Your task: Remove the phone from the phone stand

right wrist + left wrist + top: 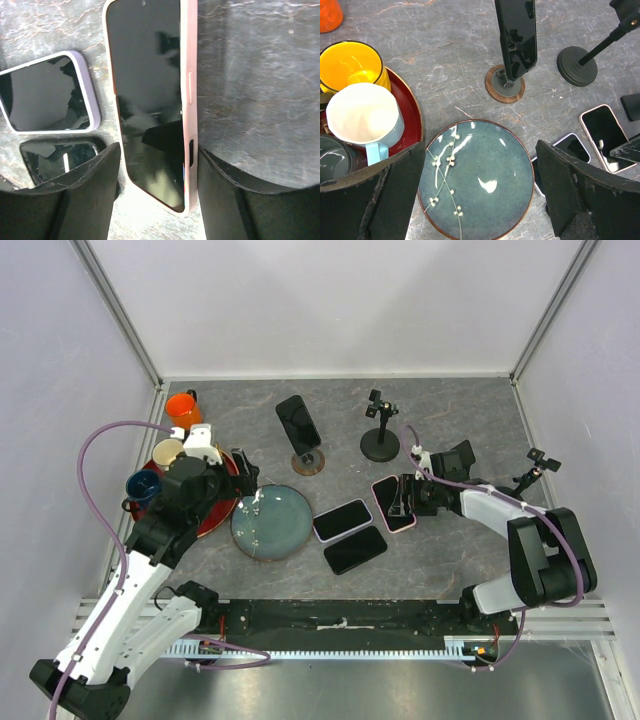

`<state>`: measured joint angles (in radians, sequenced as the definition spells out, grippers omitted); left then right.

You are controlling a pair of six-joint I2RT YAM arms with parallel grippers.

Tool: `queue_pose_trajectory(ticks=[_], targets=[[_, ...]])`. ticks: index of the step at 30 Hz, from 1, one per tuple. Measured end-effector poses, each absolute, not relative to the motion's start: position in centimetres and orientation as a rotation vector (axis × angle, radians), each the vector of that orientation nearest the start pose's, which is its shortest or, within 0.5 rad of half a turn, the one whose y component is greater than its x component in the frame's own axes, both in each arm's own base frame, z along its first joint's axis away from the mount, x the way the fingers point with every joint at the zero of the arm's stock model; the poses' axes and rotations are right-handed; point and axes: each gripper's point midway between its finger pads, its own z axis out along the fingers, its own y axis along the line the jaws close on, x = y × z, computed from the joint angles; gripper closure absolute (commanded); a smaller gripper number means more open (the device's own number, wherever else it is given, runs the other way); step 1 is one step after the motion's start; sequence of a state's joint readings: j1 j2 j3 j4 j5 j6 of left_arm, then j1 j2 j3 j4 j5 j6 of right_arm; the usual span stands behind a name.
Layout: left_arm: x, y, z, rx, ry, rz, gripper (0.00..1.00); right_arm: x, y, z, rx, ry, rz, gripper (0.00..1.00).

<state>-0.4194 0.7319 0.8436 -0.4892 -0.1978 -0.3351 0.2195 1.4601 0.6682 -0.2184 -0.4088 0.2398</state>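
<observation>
A black phone (298,423) leans upright on a phone stand with a round wooden base (309,462) at the back middle; the left wrist view shows the phone (516,35) and its base (505,85) too. A pink-cased phone (384,490) lies flat on the table. My right gripper (403,505) straddles its near end (150,100); the jaws (156,165) are open, with a gap at the left finger. My left gripper (246,485) hovers open and empty (480,165) over a blue-green plate (475,210).
A lavender-cased phone (342,520) and a black phone (355,550) lie flat beside the plate (270,523). An empty black stand (380,443) is at the back, a small clamp stand (535,468) at the right. A red tray (215,510) holds mugs; an orange mug (183,408) stands behind.
</observation>
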Motion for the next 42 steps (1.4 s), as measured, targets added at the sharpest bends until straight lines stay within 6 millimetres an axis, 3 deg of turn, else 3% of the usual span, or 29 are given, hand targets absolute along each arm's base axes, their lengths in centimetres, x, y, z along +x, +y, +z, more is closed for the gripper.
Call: queue_pose_trajectory(ticks=[8,13,15,24,29,35,39,42], targets=[[26.3,-9.1,24.8,-0.059,1.952,-0.303,0.03,27.3,12.1,3.2,-0.098,2.596,0.505,0.2],[26.3,-9.1,24.9,-0.058,1.953,-0.311,0.03,27.6,12.8,5.1,-0.175,2.552,0.394,0.1],[26.3,-9.1,24.9,-0.059,1.953,-0.311,0.03,28.0,13.9,6.5,-0.23,2.505,0.36,0.02],[26.5,-8.6,24.7,-0.079,1.956,-0.297,0.04,31.6,19.3,13.4,-0.301,2.298,0.406,0.02],[26.6,-8.5,24.7,-0.088,1.956,-0.298,0.04,34.3,24.7,16.2,-0.316,2.178,0.583,0.02],[26.5,-8.5,24.5,-0.089,1.958,-0.298,0.04,35.7,29.5,17.7,-0.381,2.051,0.676,0.02],[26.4,-8.4,24.4,-0.092,1.959,-0.297,0.04,38.1,33.1,19.2,-0.42,1.983,0.665,0.02],[26.4,-8.4,24.4,-0.093,1.955,-0.298,0.04,40.0,34.8,19.9,-0.418,1.949,0.625,0.02]])
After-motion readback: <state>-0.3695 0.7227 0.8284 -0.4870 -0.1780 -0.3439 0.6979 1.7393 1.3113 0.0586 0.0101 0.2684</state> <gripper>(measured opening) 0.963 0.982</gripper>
